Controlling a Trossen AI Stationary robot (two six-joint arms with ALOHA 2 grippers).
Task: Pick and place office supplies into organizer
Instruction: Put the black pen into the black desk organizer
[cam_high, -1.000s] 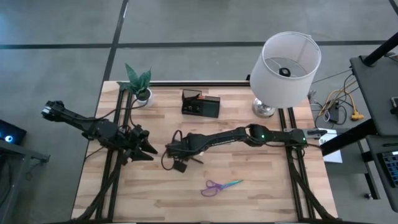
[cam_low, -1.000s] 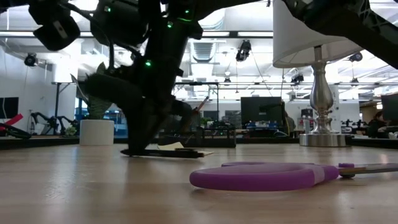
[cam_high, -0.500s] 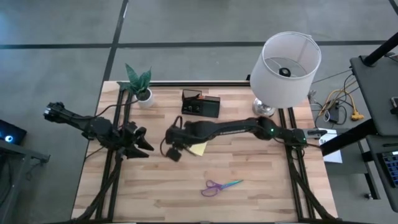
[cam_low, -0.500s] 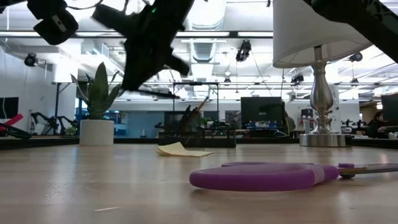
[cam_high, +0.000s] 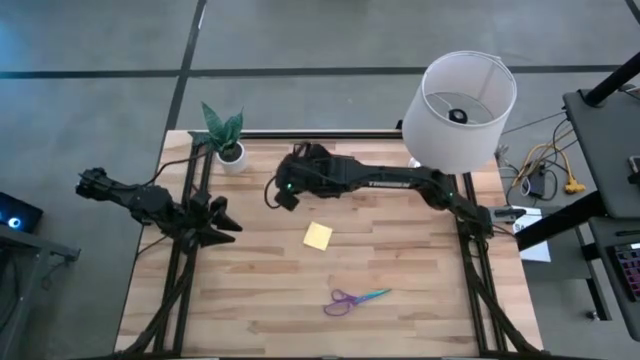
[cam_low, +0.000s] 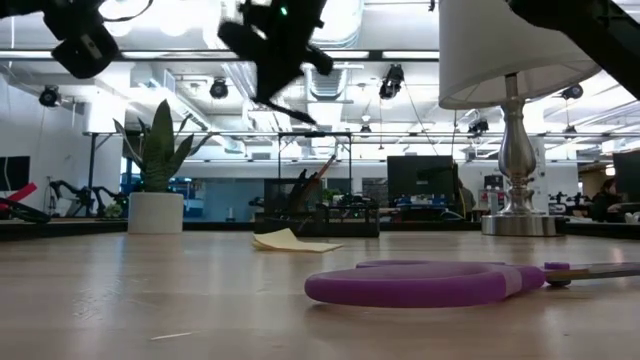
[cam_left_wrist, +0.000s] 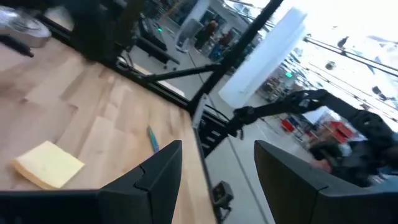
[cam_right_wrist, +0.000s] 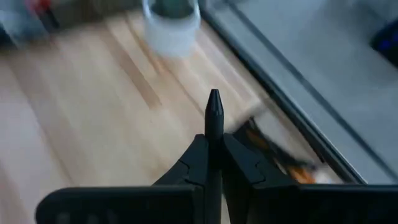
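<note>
over organizer (cam_high: 322, 170) | right pincer (cam_right_wrist: 213, 138) clamps dark pen (cam_right_wrist: 214, 111) | no legible writing

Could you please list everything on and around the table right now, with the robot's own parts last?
Sticky-note pad: one, yellow, mid-table, lying free.
Scissors: one pair, purple and teal, near the table's front edge.
Organizer: one, black, at the back of the table, partly under the right arm.
Plant: one, green in a white pot, back left corner.
Lamp: one, white shade on a silver base, back right corner.
Pen: one, dark, gripped in the right claw.
Right claw: shut on the pen, raised beside the organizer.
Left claw: open, empty, at the table's left side.
</note>
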